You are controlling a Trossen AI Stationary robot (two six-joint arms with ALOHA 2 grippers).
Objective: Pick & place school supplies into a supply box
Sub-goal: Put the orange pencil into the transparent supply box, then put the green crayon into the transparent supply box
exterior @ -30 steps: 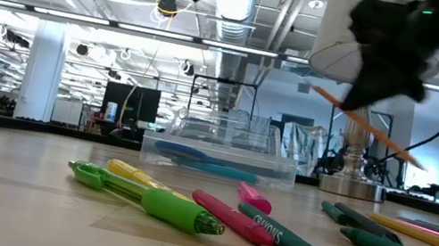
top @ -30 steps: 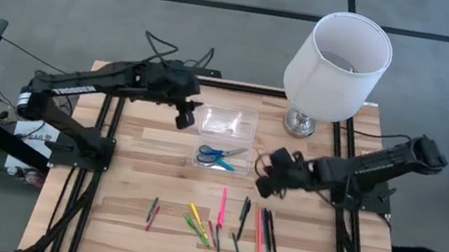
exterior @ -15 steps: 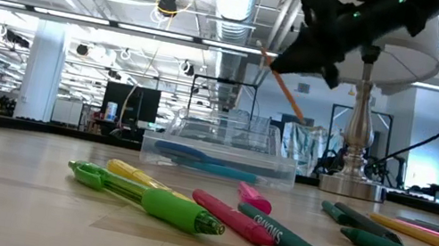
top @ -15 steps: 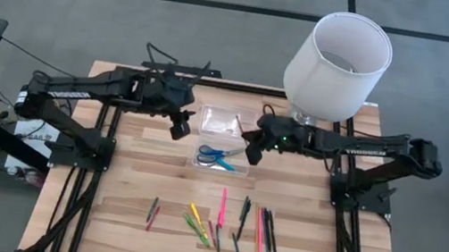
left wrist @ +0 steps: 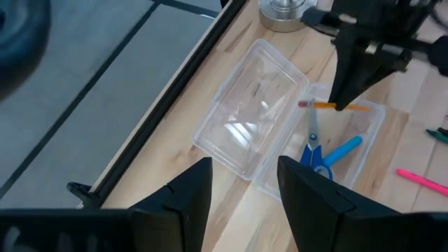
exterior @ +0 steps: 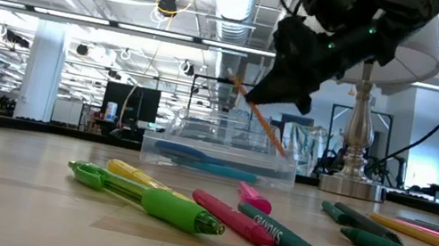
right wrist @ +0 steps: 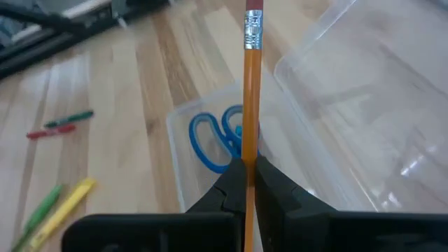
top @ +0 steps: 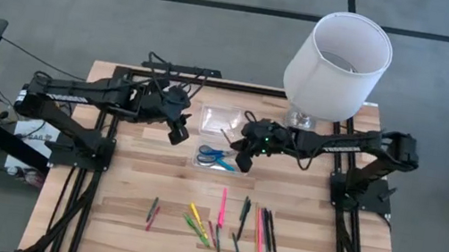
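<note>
My right gripper (top: 240,156) is shut on an orange pencil (right wrist: 250,91) above the supply box (top: 221,158), a clear case holding blue-handled scissors (right wrist: 217,143). The box's clear lid (left wrist: 248,119) lies open on the table on its far side. My left gripper (left wrist: 241,203) is open and hangs over the table just left of the box, touching nothing. The other school supplies (top: 219,220), pens and markers in several colours, lie flat in a row near the table's near edge. My right gripper pinches the orange pencil between its two fingers (right wrist: 234,185) at about mid-shaft (right wrist: 249,150). The eraser end (right wrist: 253,5) sticks out past the fingertips. The fingers slant down from the table's right. The pencil is lifted clear and tilted over the box (exterior: 257,116).
A large white lampshade (top: 339,56) on a chrome base (exterior: 356,179) stands at the far right, close behind my right arm. Green, yellow and red pens (exterior: 161,199) lie in the near foreground. Bare wood (top: 137,166) lies between the box and the row of pens.
My right gripper, shut on the pencil throughout, has swung from just right of the box to the left and a little toward the far side and now hangs over the box. The pencil has come with it, still tilted. My left gripper has drifted a little toward the near edge.
</note>
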